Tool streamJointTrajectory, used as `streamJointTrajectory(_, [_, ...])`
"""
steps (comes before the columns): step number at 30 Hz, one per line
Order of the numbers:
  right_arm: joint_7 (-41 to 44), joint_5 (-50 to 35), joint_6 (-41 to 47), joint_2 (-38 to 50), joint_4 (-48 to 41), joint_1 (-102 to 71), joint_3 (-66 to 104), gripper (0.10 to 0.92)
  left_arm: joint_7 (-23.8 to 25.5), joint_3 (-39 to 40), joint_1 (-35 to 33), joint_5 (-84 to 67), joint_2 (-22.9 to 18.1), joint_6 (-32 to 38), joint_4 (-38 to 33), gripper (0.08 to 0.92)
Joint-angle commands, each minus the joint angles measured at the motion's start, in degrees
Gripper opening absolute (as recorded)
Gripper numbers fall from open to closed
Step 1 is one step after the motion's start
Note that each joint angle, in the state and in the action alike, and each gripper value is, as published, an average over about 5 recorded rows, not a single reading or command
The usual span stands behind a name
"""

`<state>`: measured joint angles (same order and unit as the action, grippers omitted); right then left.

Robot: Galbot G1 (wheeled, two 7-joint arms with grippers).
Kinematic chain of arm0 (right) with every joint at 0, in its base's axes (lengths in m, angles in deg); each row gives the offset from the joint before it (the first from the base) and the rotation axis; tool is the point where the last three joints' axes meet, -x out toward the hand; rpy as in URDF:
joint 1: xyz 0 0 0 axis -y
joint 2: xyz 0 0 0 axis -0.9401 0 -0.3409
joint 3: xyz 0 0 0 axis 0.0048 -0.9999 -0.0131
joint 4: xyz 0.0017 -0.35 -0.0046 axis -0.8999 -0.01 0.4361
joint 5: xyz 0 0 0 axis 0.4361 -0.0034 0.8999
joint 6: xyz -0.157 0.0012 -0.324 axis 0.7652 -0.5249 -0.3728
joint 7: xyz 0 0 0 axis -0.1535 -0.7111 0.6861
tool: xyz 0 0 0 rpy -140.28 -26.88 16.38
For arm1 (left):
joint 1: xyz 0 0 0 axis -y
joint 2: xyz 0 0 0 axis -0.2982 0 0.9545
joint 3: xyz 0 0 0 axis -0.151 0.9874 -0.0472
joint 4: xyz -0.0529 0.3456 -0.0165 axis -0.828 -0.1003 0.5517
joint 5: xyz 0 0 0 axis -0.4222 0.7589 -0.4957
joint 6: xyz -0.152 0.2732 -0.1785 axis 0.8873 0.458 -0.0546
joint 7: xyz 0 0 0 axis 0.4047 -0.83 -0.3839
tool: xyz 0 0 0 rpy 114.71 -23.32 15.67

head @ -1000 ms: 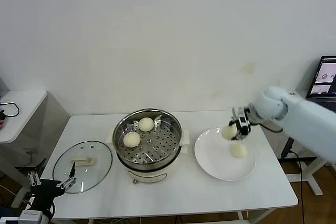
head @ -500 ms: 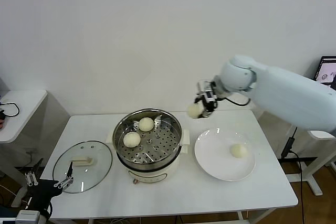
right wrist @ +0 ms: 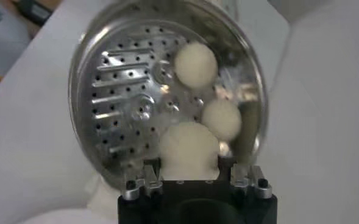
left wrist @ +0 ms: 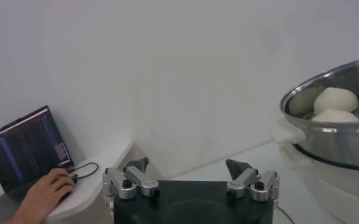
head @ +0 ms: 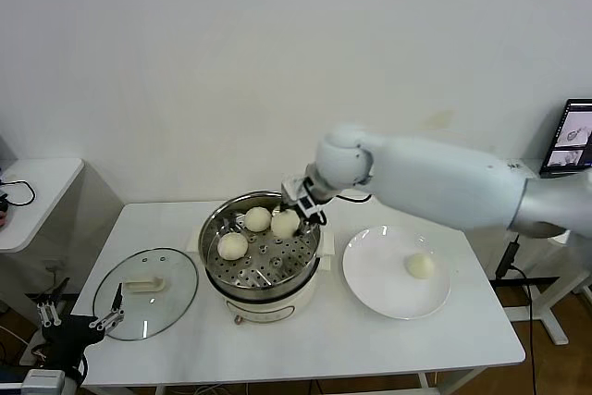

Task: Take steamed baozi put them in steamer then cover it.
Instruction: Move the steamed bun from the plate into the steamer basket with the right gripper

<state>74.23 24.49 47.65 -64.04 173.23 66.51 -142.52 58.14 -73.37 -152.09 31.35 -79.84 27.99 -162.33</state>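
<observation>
Four steamed baozi are in sight. Two lie on the perforated tray of the steamer: one toward the robot's left, another at the back. A third baozi is clenched in the right tool, which hangs over the steamer's rear right part, just beside the back bun; whether this bun already touches the tray cannot be told. In the right wrist view the held baozi sits between the tool's fingers, with the two resting buns beyond it on the tray. The fourth baozi lies alone on the white plate, to the right of the steamer on the white worktop.

The cover lies flat on the worktop to the left of the steamer, its cream handle up. The left tool is parked well above the worktop's near left corner, released, its fingers spread wide with nothing between them.
</observation>
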Motion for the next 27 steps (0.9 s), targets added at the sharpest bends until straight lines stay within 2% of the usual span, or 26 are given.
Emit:
streamJointTrajectory(1, [-1.26, 5.06, -9.31, -3.33, -0.44, -1.44, -4.00, 0.594, 0.01, 0.03, -0.06, -0.01, -0.06, 0.01, 0.19, 0.823])
streamJointTrajectory(14, [-0.30, 5.40, -13.70, -5.89, -0.22, -0.58, -5.54, 0.594, -0.02, 0.09, 0.24, -0.19, -0.33, 0.07, 0.28, 0.823])
streamJointTrajectory(27, [0.46, 4.60, -14.06, -7.83, -0.80, -0.43, -5.73, 0.594, -0.06, 0.09, 0.61, -0.31, -0.31, 0.18, 0.67, 0.823])
